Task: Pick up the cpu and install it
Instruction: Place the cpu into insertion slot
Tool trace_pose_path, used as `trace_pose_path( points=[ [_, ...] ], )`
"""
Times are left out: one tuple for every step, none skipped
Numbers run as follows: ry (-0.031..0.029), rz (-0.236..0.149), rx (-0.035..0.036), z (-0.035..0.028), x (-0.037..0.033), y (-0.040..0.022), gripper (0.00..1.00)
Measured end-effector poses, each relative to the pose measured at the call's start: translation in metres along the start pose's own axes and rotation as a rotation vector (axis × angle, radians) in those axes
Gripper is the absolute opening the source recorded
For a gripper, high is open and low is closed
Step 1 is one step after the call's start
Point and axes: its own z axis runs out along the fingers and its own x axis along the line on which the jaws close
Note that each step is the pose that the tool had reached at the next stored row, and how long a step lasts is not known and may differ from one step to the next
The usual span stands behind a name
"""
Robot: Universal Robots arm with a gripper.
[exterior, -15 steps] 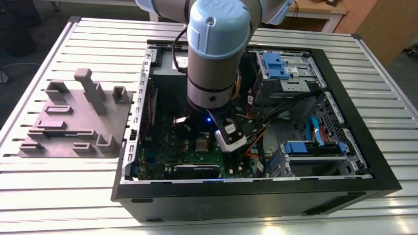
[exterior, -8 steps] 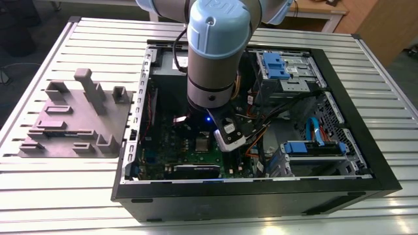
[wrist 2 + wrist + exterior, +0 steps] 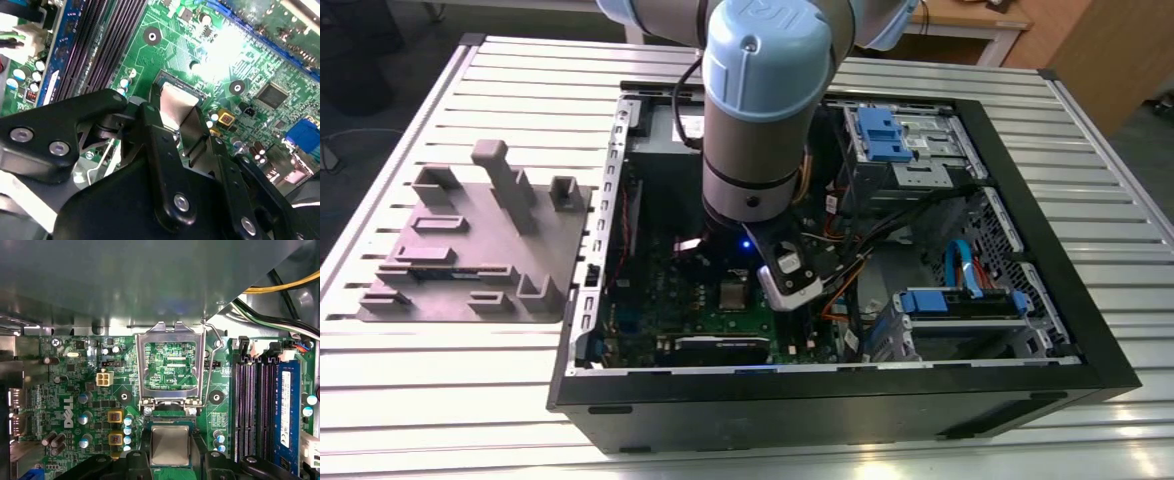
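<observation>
Gripper narrowed on the cpu, its fingers against two opposite edges. The chip lies flat at the foot of the raised metal frame on the green motherboard, inside the open computer case on the desk.

Ribbed aluminium table, wooden furniture beyond it, dark floor at the exterior view's left
</observation>
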Motion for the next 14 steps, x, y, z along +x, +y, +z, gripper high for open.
trace_pose_path(
  points=[
    [-0.0001, -0.004, 0.0001, 0.0000, 0.0000, -0.0003, 0.42],
    [-0.0001, -0.006, 0.0003, -0.0001, 0.0000, -0.0006, 0.42],
    [-0.0001, -0.006, 0.0004, -0.0001, 0.0000, -0.0006, 0.42],
    [-0.0001, -0.007, 0.0004, -0.0001, 0.0000, -0.0007, 0.42],
    [-0.0001, -0.007, 0.0004, -0.0001, 0.0000, -0.0007, 0.42],
    [-0.0001, -0.007, 0.0003, 0.0000, 0.0000, -0.0007, 0.42],
    [-0.0001, -0.007, 0.0003, -0.0001, -0.0001, -0.0007, 0.42],
    [-0.0001, -0.007, 0.0003, -0.0001, 0.0000, -0.0007, 0.42],
    [-0.0001, -0.007, 0.0003, -0.0001, 0.0000, -0.0007, 0.42],
    [-0.0002, -0.007, 0.0002, 0.0000, -0.0001, -0.0007, 0.42],
    [-0.0006, -0.007, 0.0000, -0.0002, -0.0001, -0.0007, 0.43],
    [-0.0003, -0.007, -0.0001, -0.0007, -0.0001, -0.0008, 0.43],
    [-0.0001, -0.007, 0.0002, -0.0018, -0.0001, -0.0008, 0.43],
    [0.0000, -0.007, 0.0002, -0.0028, 0.0000, -0.0008, 0.49]
  ],
)
